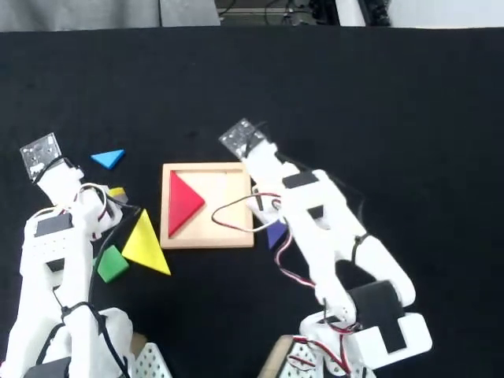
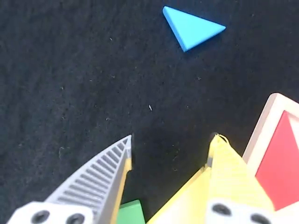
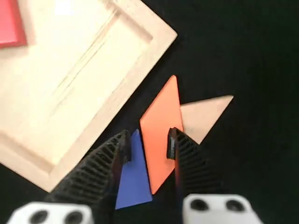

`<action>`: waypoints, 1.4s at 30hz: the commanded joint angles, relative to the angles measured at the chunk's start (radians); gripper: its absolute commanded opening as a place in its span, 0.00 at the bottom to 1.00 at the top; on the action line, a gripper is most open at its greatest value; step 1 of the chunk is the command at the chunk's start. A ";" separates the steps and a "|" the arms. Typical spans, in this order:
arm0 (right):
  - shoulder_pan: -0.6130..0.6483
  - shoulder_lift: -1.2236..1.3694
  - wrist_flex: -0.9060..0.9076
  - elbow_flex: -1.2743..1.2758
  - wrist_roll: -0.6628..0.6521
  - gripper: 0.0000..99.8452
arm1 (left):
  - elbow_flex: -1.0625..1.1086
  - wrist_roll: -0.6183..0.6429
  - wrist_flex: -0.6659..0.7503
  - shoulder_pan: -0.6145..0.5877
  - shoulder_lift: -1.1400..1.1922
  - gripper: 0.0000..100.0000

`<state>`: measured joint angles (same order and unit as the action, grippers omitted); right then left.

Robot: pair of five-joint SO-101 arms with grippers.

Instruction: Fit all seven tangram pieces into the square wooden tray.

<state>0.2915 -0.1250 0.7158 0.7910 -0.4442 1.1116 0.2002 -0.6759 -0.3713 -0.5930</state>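
Square wooden tray (image 1: pixel 209 238) sits mid-tabletop. One piece is in it: red triangle (image 1: pixel 185 201), flat against the tray wall that faces the tabletop's left edge. The rest of the recess is bare wood.

Left gripper (image 2: pixel 173 140): jaws wide, holding nothing, over bare black tabletop (image 1: pixel 394 102) between the tray and the left edge. Light-blue triangle (image 2: pixel 194 30) lies ahead of it, well apart from the tips. Yellow triangle (image 1: pixel 146 240) is just beside the tray on that side; green square (image 1: pixel 112 264) is at the yellow one's outer edge, contact unclear.

Right gripper (image 3: pixel 148 142): jaws at a narrow gap, low over the pieces off the tray's opposite side. Orange parallelogram (image 3: pixel 161 133) lies mostly in the gap, with one fingertip (image 3: pixel 174 140) overlapping its edge. Can't tell if it's pinched. Dark-blue triangle (image 3: pixel 133 179) is against the orange piece on the tray side, and pale tan triangle (image 3: pixel 203 114) sticks out from behind it on the far side.
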 commanded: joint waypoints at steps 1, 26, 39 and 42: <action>0.011 -0.001 -0.014 -0.050 -0.092 0.21 | -0.004 0.003 0.017 0.002 -0.021 0.26; -0.009 0.001 0.068 -0.042 -0.141 0.01 | -0.005 0.002 0.018 0.005 -0.020 0.26; -0.021 -0.311 0.072 0.120 -0.032 0.01 | -0.007 0.003 0.018 0.007 -0.020 0.26; 0.006 -0.259 0.072 0.096 -0.051 0.06 | -0.005 0.002 0.018 0.007 -0.020 0.26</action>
<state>0.2547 -0.3920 0.7802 0.9152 -0.4826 1.1116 0.2002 -0.6759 -0.3713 -0.5930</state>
